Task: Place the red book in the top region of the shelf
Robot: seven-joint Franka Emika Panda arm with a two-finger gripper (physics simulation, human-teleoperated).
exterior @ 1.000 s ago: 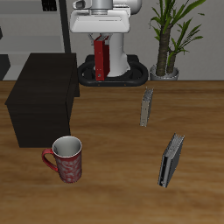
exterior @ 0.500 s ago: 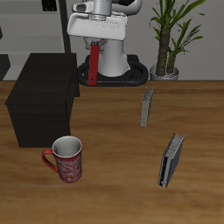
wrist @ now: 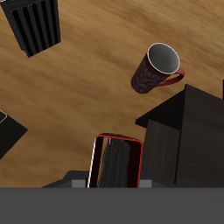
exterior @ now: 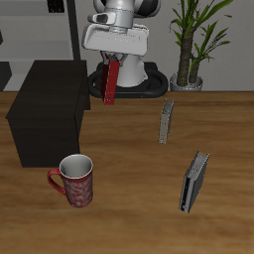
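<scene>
Red thin hardcover book (exterior: 111,82) hanging tilted, clenched in fingers (exterior: 117,60); carrying toward boxy dark brown shelf (exterior: 50,109), needing sideways travel over its flat top.

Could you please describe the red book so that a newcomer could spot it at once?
Find the big dark shelf at the table's back. Just beside it, the hand holds the red book in the air, tilted. It is the only red book; the grey books stand on the table.

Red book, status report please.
Gripper shut on red book, airborne, tilted. Shelf top bare, alongside. Nothing between them.
</scene>
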